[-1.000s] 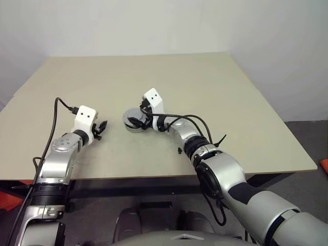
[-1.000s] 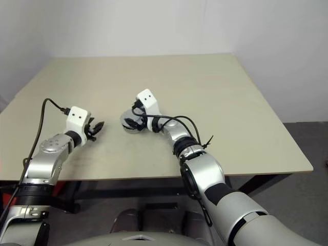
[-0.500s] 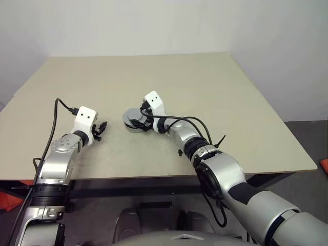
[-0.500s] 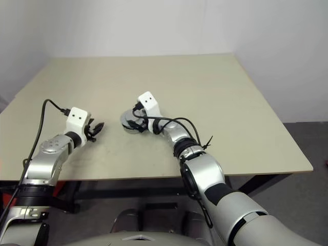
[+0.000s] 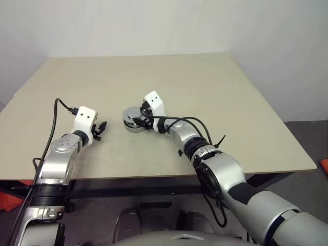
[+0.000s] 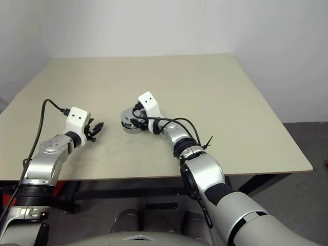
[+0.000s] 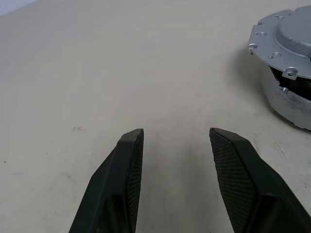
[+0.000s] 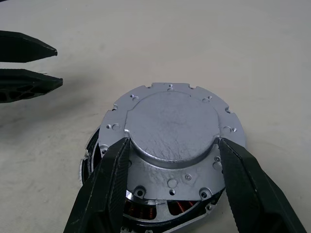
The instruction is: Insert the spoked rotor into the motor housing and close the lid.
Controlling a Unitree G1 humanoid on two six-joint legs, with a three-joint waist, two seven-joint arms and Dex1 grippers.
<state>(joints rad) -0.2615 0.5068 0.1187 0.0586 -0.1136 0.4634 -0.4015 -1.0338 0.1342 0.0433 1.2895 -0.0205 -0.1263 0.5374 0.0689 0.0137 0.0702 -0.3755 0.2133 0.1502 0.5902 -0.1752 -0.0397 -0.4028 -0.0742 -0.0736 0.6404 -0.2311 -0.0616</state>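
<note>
Beige table (image 5: 215, 92); motor housing (image 5: 134, 123) with lid (image 8: 172, 126) resting near centre.

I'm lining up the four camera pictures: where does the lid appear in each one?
Left eye view: lid at centre-left on the table, in front of the right gripper.
Right eye view: lid left of centre.
Left wrist view: lid at the upper right edge.
Right wrist view: lid central, between the fingers.
Shared landmark: the lid's notched rim.

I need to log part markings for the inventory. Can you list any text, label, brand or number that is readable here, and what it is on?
None can be read.
The lid shows bare grey metal with small screw holes and no stamp or label.
The left gripper and right gripper have plain black fingers.
The table carries no markings.
</note>
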